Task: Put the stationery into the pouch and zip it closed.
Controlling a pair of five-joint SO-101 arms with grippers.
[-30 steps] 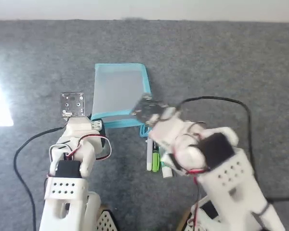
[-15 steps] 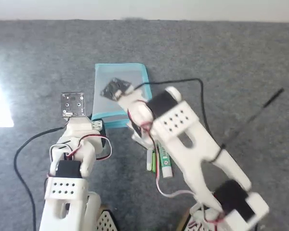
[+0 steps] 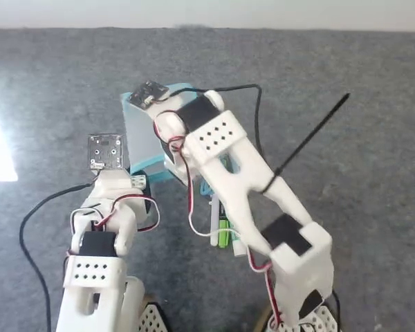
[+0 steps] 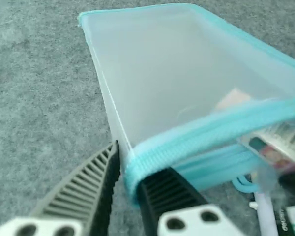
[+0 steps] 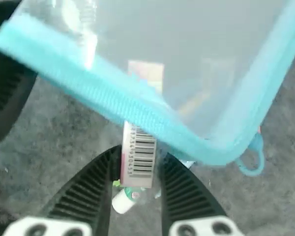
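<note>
Nearest the arm bases, a slim white pen [image 3: 214, 223] and a green marker [image 3: 224, 232] lie side by side on the grey felted table top [image 3: 373, 173]. Just beyond them my left gripper [image 4: 133, 164] is pinched almost together on the near corner of the translucent plastic pouch with a teal zip edge [image 4: 157, 78], the zip band caught between its ridged black fingers. At the same unzipped mouth my right gripper [image 5: 140, 156], its arm arched over the pouch, is closed to a narrow gap on a flat white packet with a barcode [image 5: 139, 160]. The packet's far end sits inside, showing through the plastic. The teal ring pull [image 5: 250, 162] hangs at the mouth's other corner.
</note>
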